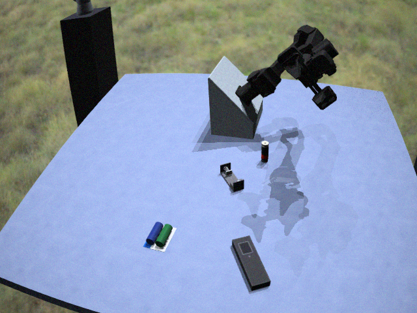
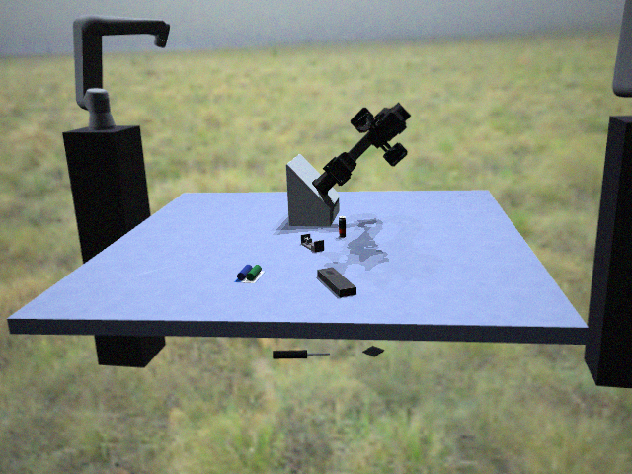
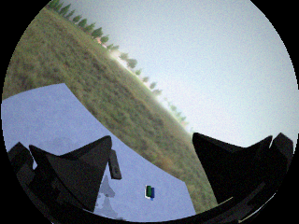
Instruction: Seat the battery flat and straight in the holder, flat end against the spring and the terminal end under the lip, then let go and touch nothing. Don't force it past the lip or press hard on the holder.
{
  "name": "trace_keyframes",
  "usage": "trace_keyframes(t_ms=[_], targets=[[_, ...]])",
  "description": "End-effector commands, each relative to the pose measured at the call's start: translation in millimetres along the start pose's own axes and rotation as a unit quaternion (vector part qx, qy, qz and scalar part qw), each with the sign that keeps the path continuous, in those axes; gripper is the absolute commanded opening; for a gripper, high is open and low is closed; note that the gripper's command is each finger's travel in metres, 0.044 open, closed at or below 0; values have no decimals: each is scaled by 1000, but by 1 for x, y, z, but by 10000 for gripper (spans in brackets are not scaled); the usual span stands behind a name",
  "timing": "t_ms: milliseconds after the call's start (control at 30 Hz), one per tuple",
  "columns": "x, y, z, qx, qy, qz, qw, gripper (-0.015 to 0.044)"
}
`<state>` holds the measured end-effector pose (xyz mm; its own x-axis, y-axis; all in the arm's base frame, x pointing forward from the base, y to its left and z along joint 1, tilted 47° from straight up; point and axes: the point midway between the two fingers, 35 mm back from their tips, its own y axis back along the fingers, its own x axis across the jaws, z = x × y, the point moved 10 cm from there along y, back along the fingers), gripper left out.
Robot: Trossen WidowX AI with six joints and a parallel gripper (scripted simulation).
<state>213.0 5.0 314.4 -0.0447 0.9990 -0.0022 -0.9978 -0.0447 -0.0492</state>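
Battery [image 1: 264, 152] [image 2: 342, 227] stands upright on your worktop [image 1: 101, 185] [image 2: 178, 290] [image 3: 56, 112], near the holder [image 1: 232, 180] [image 2: 319, 246] but outside it, its pale end up and its red band low. Your fingers [image 1: 324, 97] [image 2: 395, 154] are wide apart, holding nothing, raised well above the worktop. You have the arm [image 1: 264, 81] [image 2: 340, 168] slanting up beside the grey wedge [image 1: 229, 111] [image 2: 306, 198]. A blue cell [image 1: 154, 233] [image 2: 244, 272] [image 3: 152, 192] and a green cell [image 1: 164, 235] [image 2: 254, 272] [image 3: 149, 191] lie side by side, well apart from the dark box [image 1: 253, 266] [image 2: 337, 281] [image 3: 115, 165].
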Motion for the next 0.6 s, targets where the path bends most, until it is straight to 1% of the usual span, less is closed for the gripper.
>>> trace_keyframes(t_ms=[0,33,133,233,300,367,467,567], targets=[[0,-1,-2,9,4,3,1000,374],[-1,-3,-8,38,15,12,999,348],[-3,-11,-44,191,58,74,977,269],[-5,-7,-77,335,67,156,927,190],[-6,1,-93,407,54,209,888,138],[-6,10,-104,466,29,261,845,85],[-5,25,-113,532,-32,334,777,6],[-4,38,-113,571,-112,395,711,0]])
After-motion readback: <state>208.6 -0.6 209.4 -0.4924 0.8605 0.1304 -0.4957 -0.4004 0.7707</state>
